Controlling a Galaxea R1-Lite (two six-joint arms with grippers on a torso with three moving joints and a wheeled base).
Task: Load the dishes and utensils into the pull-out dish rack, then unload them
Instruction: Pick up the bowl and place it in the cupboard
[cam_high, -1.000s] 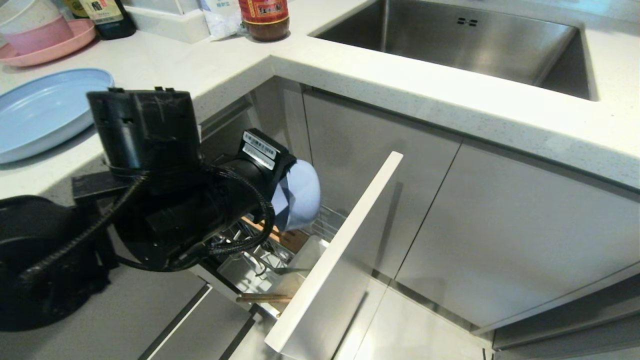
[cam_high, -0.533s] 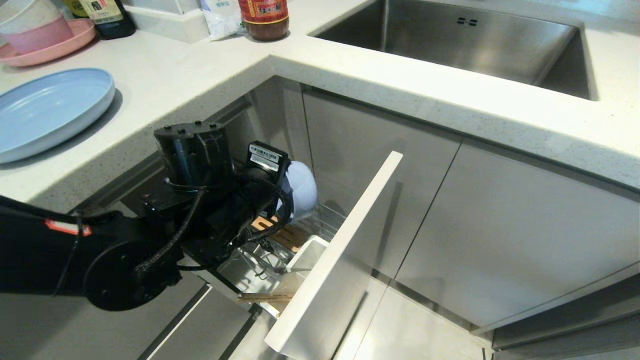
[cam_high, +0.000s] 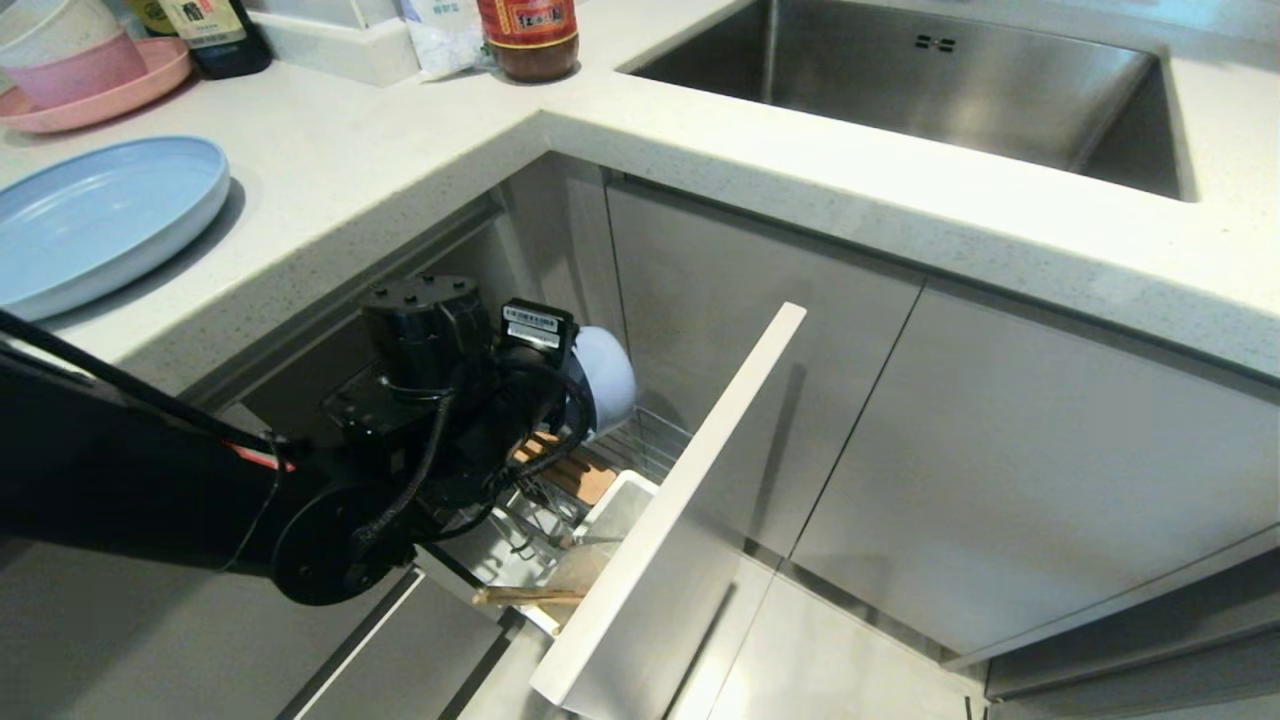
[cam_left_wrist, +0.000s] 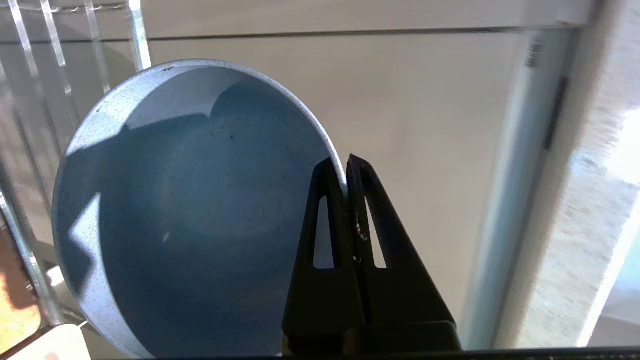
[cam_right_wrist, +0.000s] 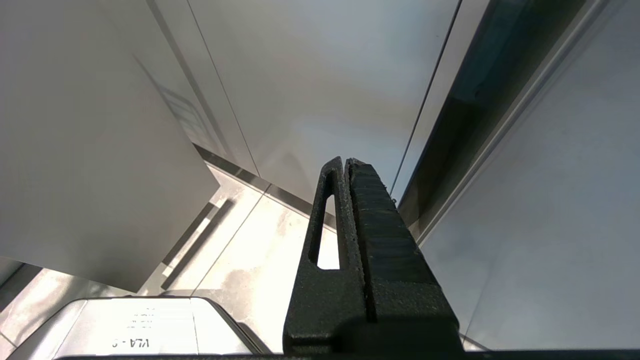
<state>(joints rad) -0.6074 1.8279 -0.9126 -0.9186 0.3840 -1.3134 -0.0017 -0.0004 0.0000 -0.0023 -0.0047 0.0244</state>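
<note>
My left gripper (cam_left_wrist: 345, 167) is shut on the rim of the round blue-grey bowl (cam_left_wrist: 190, 210). It holds the bowl on edge just above the chrome wires (cam_high: 650, 445) at the back of the pull-out dish rack. From the head view the bowl (cam_high: 608, 375) shows past my left wrist (cam_high: 440, 400), which hides the fingers. Wire prongs (cam_left_wrist: 30, 250) stand beside the bowl. The wooden chopsticks (cam_high: 525, 597) lie at the rack's near end. On the counter rests the light blue plate (cam_high: 90, 225). My right gripper (cam_right_wrist: 347, 161) is shut on nothing and parked low by the cabinet fronts.
The rack's pale front panel (cam_high: 680, 500) stands out into the aisle, with its white cutlery cup (cam_high: 615, 505) and wooden strip (cam_high: 580, 475) behind it. The counter edge (cam_high: 330, 250) is behind my left arm. A pink plate with stacked bowls (cam_high: 90, 75), bottles (cam_high: 527, 35) and the sink (cam_high: 900, 80) lie farther back.
My left arm has dropped a little and reached farther toward the rack's back. The bowl has gone with it, a little lower. The gripper stays shut.
</note>
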